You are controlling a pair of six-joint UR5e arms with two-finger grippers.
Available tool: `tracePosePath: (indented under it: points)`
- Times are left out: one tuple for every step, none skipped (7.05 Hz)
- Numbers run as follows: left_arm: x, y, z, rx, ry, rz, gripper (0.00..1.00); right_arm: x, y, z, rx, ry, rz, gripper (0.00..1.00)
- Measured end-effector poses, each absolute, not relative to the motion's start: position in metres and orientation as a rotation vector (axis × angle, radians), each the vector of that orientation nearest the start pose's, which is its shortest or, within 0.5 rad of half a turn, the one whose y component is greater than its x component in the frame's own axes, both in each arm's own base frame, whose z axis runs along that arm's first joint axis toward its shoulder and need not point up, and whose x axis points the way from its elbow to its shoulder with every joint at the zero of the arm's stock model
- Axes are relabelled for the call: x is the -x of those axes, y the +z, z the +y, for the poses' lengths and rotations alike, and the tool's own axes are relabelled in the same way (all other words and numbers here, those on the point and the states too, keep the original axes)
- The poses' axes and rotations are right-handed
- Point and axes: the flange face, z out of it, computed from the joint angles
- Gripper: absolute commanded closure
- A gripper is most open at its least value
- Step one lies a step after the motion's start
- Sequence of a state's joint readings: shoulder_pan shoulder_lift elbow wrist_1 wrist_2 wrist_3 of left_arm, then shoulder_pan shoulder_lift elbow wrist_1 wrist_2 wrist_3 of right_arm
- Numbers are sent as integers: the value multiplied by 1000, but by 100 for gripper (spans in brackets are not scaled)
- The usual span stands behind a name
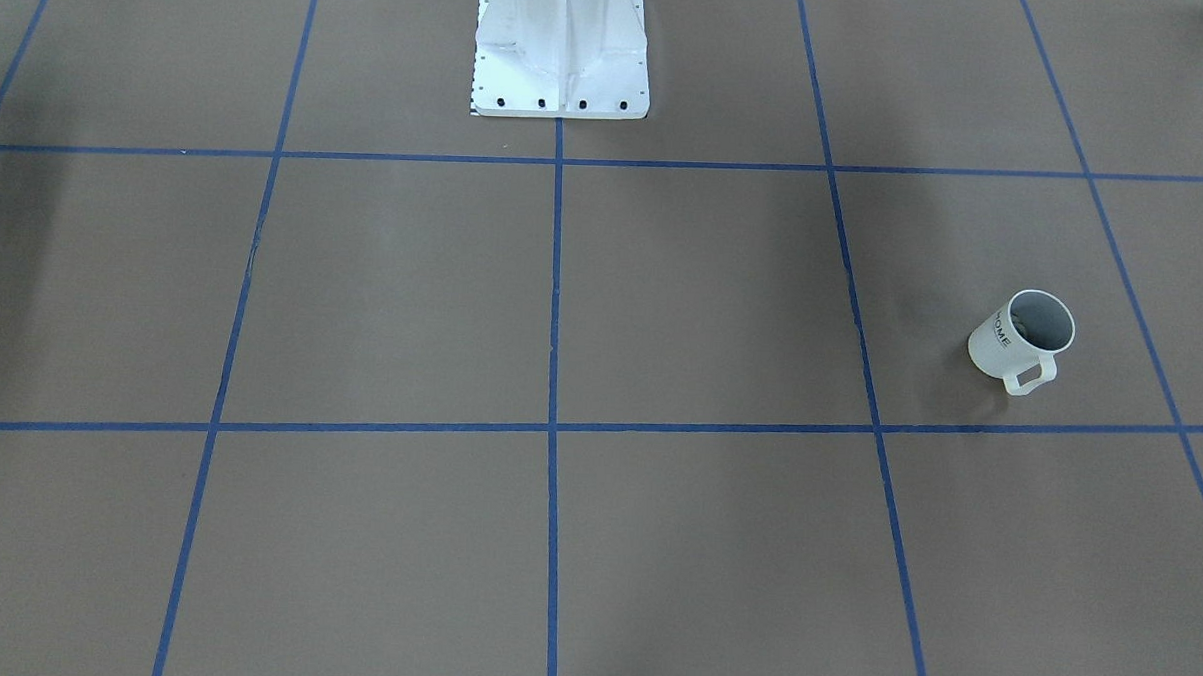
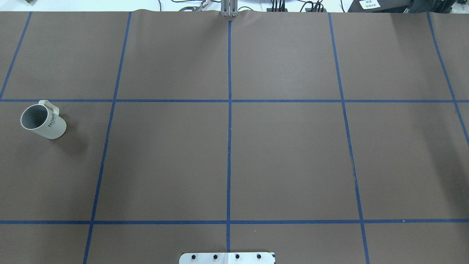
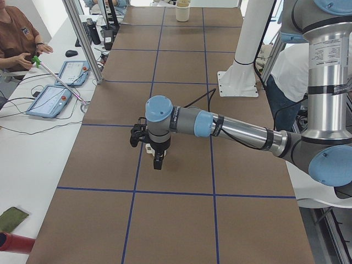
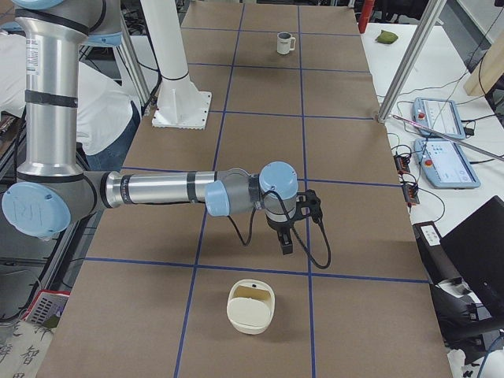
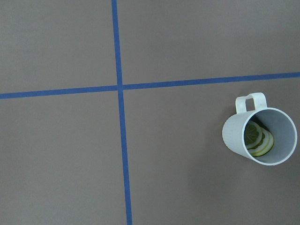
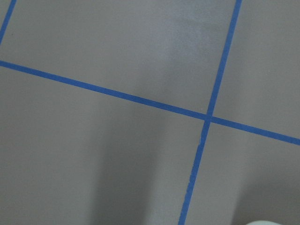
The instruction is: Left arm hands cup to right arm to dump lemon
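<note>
The white cup (image 2: pixel 43 123) with dark "HOME" lettering stands upright at the left end of the table, its squared handle toward the far side. It also shows in the front view (image 1: pixel 1020 338) and small at the far end in the right side view (image 4: pixel 285 43). The left wrist view looks down into the cup (image 5: pixel 234 136), where the yellow-green lemon (image 5: pixel 257 138) lies as slices. My left gripper (image 3: pixel 157 163) hangs over that spot in the left side view. My right gripper (image 4: pixel 287 246) hangs above bare table. I cannot tell whether either is open or shut.
A cream container (image 4: pixel 250 307) stands on the table near my right gripper, and it shows far off in the left side view (image 3: pixel 183 11). The white robot pedestal (image 1: pixel 561 56) stands mid-table. Tablets (image 3: pixel 52 99) and a person sit beside the table.
</note>
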State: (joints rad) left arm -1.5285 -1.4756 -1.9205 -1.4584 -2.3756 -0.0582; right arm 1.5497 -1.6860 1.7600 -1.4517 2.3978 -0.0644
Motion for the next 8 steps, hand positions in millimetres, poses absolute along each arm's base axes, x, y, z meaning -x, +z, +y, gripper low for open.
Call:
tracePosePath:
  points:
    - [42,547,-452,-79,31,812,0,-54,605,-449,-191,-148,-820,0]
    - [40,560,-454,-51,14,814,0,-55,604,-447,-179,-139,-820,0]
    - [39,570,-455,-34,6,814,0,-56,603,-447,-165,-132,-821,0]
    - [38,572,-454,-30,5,815,0,-56,603,-446,-156,-128,-823,0]
    - [38,572,-454,-31,7,816,0,-56,601,-446,-155,-127,-825,0]
    - [33,570,-455,-37,21,817,0,-56,598,-444,-160,-130,-825,0]
    - [21,569,-456,-40,48,818,0,-56,595,-443,-165,-131,-824,0]
    - [3,567,-459,-36,82,820,0,-56,593,-441,-168,-132,-824,0]
